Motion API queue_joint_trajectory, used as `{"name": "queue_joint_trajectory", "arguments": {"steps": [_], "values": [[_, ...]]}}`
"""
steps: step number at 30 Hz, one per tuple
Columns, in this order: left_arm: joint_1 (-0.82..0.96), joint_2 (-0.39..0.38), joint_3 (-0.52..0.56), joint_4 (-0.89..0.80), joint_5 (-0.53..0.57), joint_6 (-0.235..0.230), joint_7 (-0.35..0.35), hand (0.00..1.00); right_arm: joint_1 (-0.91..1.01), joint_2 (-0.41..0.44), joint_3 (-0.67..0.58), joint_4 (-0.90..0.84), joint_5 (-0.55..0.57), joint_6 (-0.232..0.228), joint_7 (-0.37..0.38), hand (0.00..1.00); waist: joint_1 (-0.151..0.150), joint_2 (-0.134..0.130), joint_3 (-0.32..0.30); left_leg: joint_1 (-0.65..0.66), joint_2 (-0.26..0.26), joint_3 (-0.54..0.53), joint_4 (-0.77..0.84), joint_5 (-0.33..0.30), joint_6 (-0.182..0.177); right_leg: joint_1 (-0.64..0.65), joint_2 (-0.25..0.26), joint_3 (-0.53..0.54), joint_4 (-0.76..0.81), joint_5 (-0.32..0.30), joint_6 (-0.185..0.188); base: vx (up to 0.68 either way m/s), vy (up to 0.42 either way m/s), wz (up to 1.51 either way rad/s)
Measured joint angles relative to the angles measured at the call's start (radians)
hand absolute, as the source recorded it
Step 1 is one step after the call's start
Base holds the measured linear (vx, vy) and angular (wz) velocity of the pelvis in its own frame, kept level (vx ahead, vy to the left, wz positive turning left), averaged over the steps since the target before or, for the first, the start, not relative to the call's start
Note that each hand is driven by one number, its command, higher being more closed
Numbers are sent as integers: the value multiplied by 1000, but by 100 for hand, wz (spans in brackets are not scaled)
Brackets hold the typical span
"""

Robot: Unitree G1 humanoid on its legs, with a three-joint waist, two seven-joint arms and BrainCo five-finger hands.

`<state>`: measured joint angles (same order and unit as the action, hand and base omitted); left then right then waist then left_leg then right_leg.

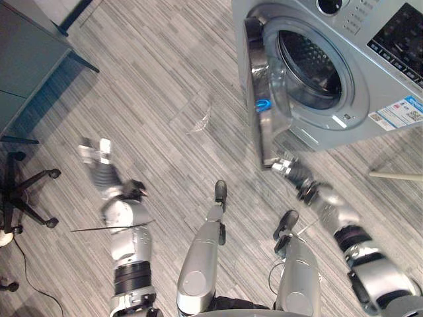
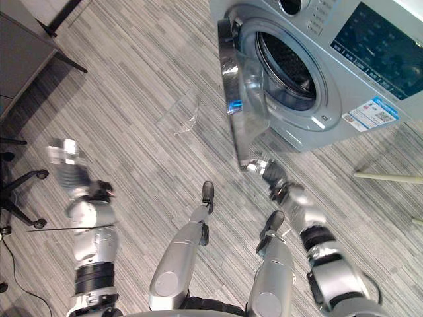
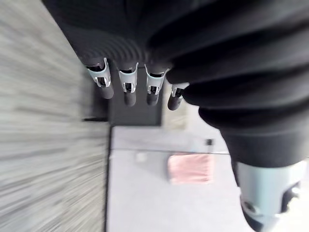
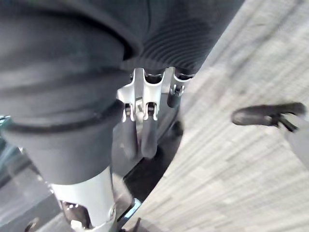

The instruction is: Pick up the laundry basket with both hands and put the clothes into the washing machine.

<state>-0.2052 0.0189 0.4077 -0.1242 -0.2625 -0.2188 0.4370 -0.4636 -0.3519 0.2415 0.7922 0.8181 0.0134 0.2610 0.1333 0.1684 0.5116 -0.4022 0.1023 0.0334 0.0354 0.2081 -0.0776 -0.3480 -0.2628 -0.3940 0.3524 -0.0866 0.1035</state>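
A silver washing machine point(image 1: 370, 72) stands at the upper right, its round door point(image 1: 261, 99) swung wide and the dark drum point(image 1: 310, 63) showing. My right hand point(image 1: 283, 165) is at the door's lower edge; in the right wrist view its fingers point(image 4: 145, 128) are straight and point at the door's dark rim. My left hand point(image 1: 92, 153) is raised over the floor at the left. Its fingers point(image 3: 128, 84) are straight and hold nothing. Past them, a pink cloth point(image 3: 189, 168) lies on a pale grey surface.
A black office chair point(image 1: 26, 191) stands at the left edge, with a dark desk point(image 1: 26, 59) behind it. A scrap of clear plastic point(image 1: 198, 122) lies on the striped floor in front of the door. A white rod point(image 1: 396, 176) lies at the right.
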Motion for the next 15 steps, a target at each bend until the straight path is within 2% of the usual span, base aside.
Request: {"name": "queue_joint_trajectory", "arguments": {"steps": [2,4,7,9,11,13,15], "values": [[-9,6,20,-52,84,-3,51,0,23,41,-7,22,-8,-8,1,0,-3,0,0,1,-2,-3,0,-1,-1,4,-1,-5,2,-4,2,31,-19,10],[-15,9,29,-136,229,5,112,0,52,131,-37,59,-8,-13,-1,0,-7,0,0,4,-5,-4,-1,-1,-1,5,-7,-10,14,-12,-1,2,-31,9],[-7,16,32,-218,294,12,84,0,74,194,-54,59,9,-30,-1,0,-11,-1,1,11,-5,-2,-1,-6,-5,1,-15,-5,27,-23,-11,-23,-27,-3],[-2,58,9,-239,291,5,44,0,78,217,-49,60,18,-34,1,0,-11,-2,1,11,1,6,-2,-9,-9,-5,-10,2,27,-24,-12,-40,-53,-12],[4,132,-70,-238,237,-8,-72,0,69,228,-32,85,36,-32,7,0,-12,-7,1,11,6,19,-2,-9,-9,-13,-2,13,22,-24,-10,-40,-59,-18],[4,174,-141,-234,164,-15,-159,0,56,225,-23,125,36,-27,9,0,-12,-17,1,9,11,27,-2,-9,-9,-20,0,14,10,-15,-8,-12,-45,-20],[-30,218,-301,-168,65,-28,-268,0,34,224,0,185,33,-15,11,0,-17,-40,0,-3,18,36,-1,-9,-9,-24,6,12,-10,5,-7,35,-49,-18]]}}
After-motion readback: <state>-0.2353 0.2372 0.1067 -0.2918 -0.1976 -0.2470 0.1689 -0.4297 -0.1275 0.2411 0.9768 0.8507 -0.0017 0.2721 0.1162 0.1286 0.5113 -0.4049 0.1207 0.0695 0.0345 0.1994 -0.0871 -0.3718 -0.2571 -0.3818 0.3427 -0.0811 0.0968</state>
